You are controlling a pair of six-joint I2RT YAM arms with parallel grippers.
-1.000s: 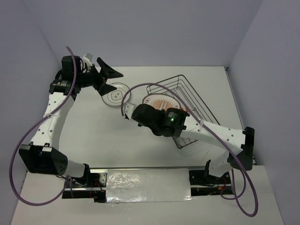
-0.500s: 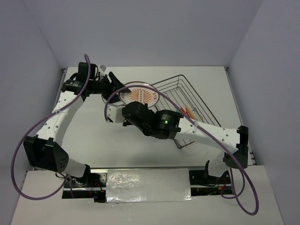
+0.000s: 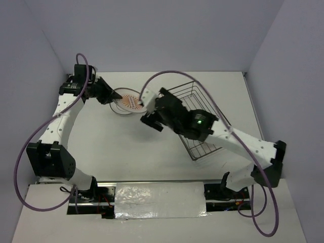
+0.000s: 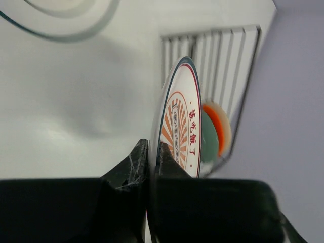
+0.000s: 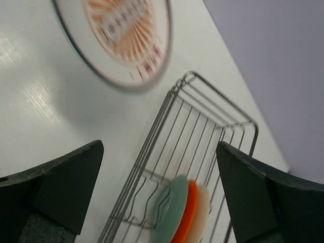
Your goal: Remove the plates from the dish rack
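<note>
Pressure is being applied by the left gripper [image 4: 150,147] to the rim of the round orange-sunburst plate [image 4: 179,131], so it is being held tilted above the table, at nine o'clock from the silver-grey wire dish rack [image 3: 200,98]. The right gripper [image 5: 158,167] is being held wide and empty. Teal, orange and cream plates [image 5: 177,207] are being propped upright in the rack.

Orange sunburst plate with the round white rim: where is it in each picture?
Top external: round orange sunburst plate, upper left of centre.
Left wrist: plate in the middle, edge-on, pinched by the left gripper.
Right wrist: plate at top left, blurred.
Shared landmark: silver wire dish rack.
</note>
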